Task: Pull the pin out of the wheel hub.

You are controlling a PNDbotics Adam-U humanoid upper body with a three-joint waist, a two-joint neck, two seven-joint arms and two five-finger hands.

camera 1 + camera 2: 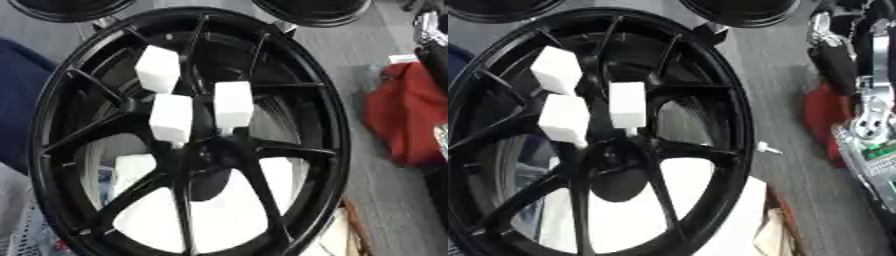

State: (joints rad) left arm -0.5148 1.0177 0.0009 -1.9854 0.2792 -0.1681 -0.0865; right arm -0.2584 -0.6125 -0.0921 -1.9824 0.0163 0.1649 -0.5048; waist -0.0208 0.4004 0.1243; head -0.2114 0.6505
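A glossy black wheel hub [188, 135] fills most of both views, a round alloy rim with slim, straight spokes running out from a dark, domed centre cap [210, 182]. Three white pins stand in the hub's middle, each topped by a blocky, matte, box-shaped head. One pin [158, 68] sits toward 11 o'clock from the centre, another [171, 118] just below it, and a third [234, 105] beside that one toward 1 o'clock; the lower two narrow to thin white stems that enter the hub. Through the gaps between the lower spokes, flat white material [223, 215] shows beneath the wheel. The wheel lies over a grey, textured surface [337, 55].

At 3 o'clock, off the rim in the right eye view, a small white peg-shaped piece [767, 148] lies on the grey surface. A crumpled red cloth [404, 117] lies farther out at 3 o'clock. Silver and black robot arm parts [859, 75] show along the right edge; no robot hand can be made out, so its state cannot be told.
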